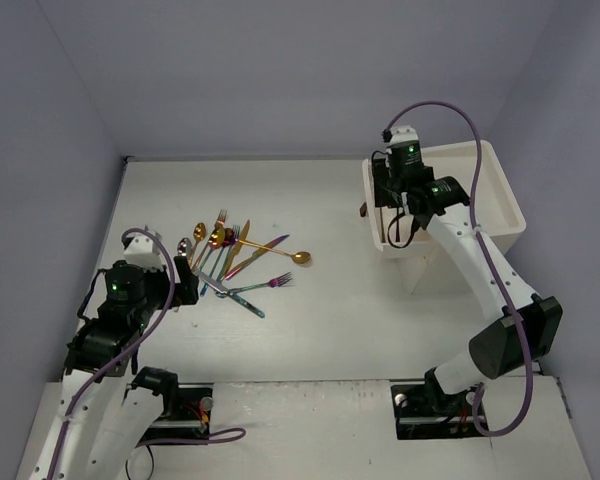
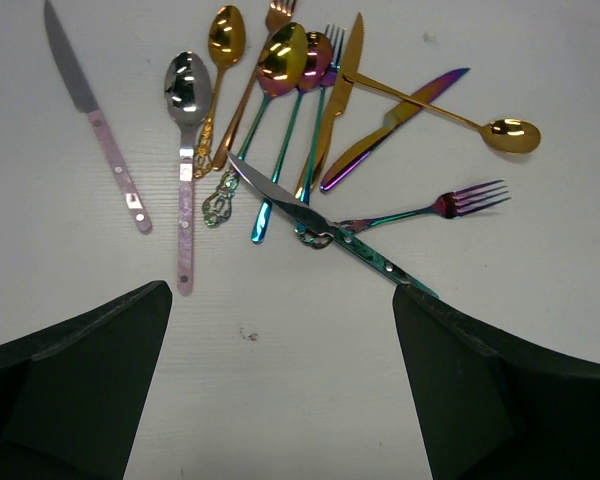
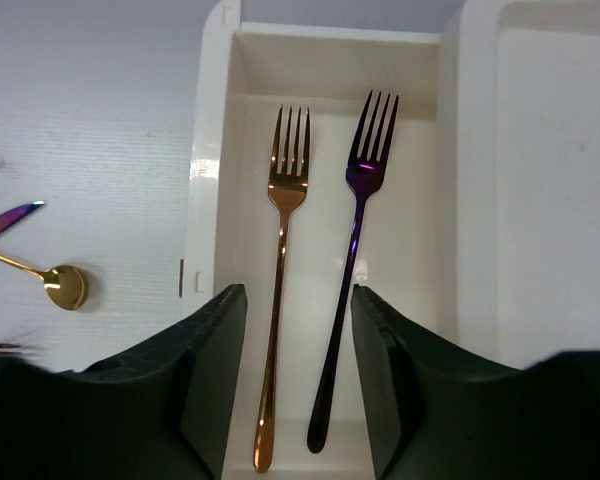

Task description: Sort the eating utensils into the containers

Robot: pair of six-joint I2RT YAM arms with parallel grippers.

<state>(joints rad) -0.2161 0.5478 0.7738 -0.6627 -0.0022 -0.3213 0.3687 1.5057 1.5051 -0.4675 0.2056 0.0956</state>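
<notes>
The right gripper (image 3: 298,300) hangs over an open drawer (image 3: 420,200) with its jaws parted and nothing clamped between them. Straight below the gap, a gold fork (image 3: 283,250) lies flat on the drawer floor, tines pointing away from the gripper. A purple fork (image 3: 355,200) lies just beside it, parallel, tines the same way, and the two do not touch. In the top view the drawer stands pulled out at the left side of the white drawer unit (image 1: 480,200), and the right arm reaches over it from the near side.

The left gripper (image 2: 280,295) is wide open and empty, hovering over bare table (image 2: 280,400). It sits at the near edge of the loose utensils (image 1: 230,258), which lie in a fan on the table well to the left of the drawer unit. Closest to this gripper is a blue-green knife (image 2: 280,197), lying slantwise across several handles. A purple-green fork (image 2: 430,210) touches it and points toward the drawer unit. Behind them lie a silver spoon (image 2: 187,85), a pink-handled knife (image 2: 90,120) off on the side farthest from the drawer unit, a gold knife (image 2: 345,80), a purple knife (image 2: 395,125), and a gold spoon (image 2: 510,135) nearest the drawer unit.
</notes>
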